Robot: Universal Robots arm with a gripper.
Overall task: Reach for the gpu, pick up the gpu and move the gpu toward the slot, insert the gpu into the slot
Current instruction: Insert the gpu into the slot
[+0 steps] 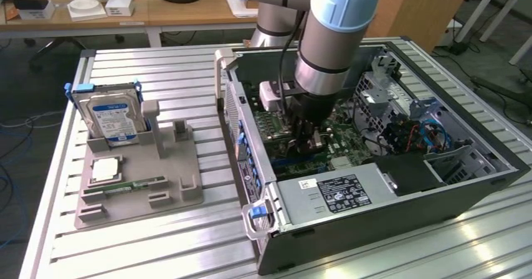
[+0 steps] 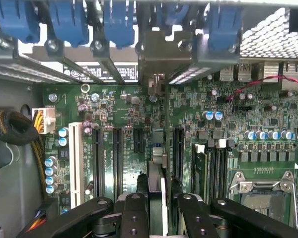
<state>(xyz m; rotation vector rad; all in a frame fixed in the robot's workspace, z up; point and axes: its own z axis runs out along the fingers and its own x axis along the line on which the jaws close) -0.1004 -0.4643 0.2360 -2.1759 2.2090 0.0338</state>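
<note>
In the exterior view my gripper (image 1: 306, 142) is down inside the open computer case (image 1: 465, 195), just above the green motherboard (image 1: 345, 148). The wrist view looks along the gpu (image 2: 157, 161), a thin card seen edge-on, with the gripper (image 2: 157, 201) shut on it between the black fingers (image 2: 134, 210). The card's silver bracket (image 2: 156, 59) reaches the rear wall of the case among the blue latches. It stands upright over the board between two long black slots (image 2: 178, 151), low against the motherboard. Whether its edge is seated in a slot is hidden by the card itself.
A silver power supply (image 1: 332, 195) fills the case's near end. Outside, at the exterior view's left, a grey fixture (image 1: 137, 179) holds a blue-labelled hard drive (image 1: 114, 114) and a memory stick (image 1: 124, 185). On the motherboard, the CPU socket (image 2: 260, 188) and braided cables (image 2: 15, 129) flank the card.
</note>
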